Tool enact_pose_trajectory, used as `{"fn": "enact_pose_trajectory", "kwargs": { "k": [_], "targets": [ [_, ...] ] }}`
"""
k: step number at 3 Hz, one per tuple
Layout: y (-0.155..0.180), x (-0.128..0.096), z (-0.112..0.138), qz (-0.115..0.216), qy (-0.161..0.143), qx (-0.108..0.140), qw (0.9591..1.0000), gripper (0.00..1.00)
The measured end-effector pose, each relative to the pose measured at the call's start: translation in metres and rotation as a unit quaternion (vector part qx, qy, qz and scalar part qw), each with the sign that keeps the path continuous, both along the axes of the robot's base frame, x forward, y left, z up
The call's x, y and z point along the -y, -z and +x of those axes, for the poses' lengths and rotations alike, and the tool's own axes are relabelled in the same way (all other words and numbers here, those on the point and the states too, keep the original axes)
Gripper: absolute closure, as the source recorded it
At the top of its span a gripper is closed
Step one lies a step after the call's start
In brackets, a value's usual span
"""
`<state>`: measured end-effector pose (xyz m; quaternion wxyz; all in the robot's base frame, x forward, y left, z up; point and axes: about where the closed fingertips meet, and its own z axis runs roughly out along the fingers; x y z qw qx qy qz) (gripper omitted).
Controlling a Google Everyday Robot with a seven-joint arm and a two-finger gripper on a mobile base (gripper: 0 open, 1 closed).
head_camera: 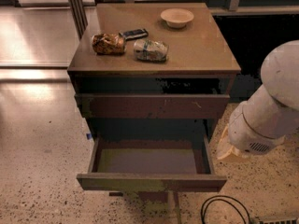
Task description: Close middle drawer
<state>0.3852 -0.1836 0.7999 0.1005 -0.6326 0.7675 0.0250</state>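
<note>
A black cable (224, 208) loops at the bottom right. The middle drawer (152, 182) stands pulled well out at lower centre, its grey-brown inner floor in plain view. The end effector (228, 147) hangs just right of the drawer's right side, apart from it; whether it is open or closed cannot be told. Behind, the reddish-brown drawer front (152, 105) sits slightly out. On the surface (205, 55) lie a snack bag (108, 44), a crumpled packet (150, 50), a dark device (133, 33) and, farthest, a pale bowl (177, 17).
</note>
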Motion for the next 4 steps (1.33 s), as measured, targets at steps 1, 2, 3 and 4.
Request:
{"fn": "enact_pose_trajectory", "kwargs": {
  "k": [1, 2, 3, 4],
  "targets": [
    [0.064, -0.009, -0.021, 0.0, -0.028, -0.031, 0.9991, 1.0],
    [0.126, -0.019, -0.033, 0.028, -0.023, -0.063, 0.9973, 1.0],
    [0.126, -0.019, -0.033, 0.028, -0.023, -0.063, 0.9974, 1.0],
    [0.145, -0.019, -0.038, 0.045, -0.014, -0.07, 0.9965, 1.0]
  ]
}}
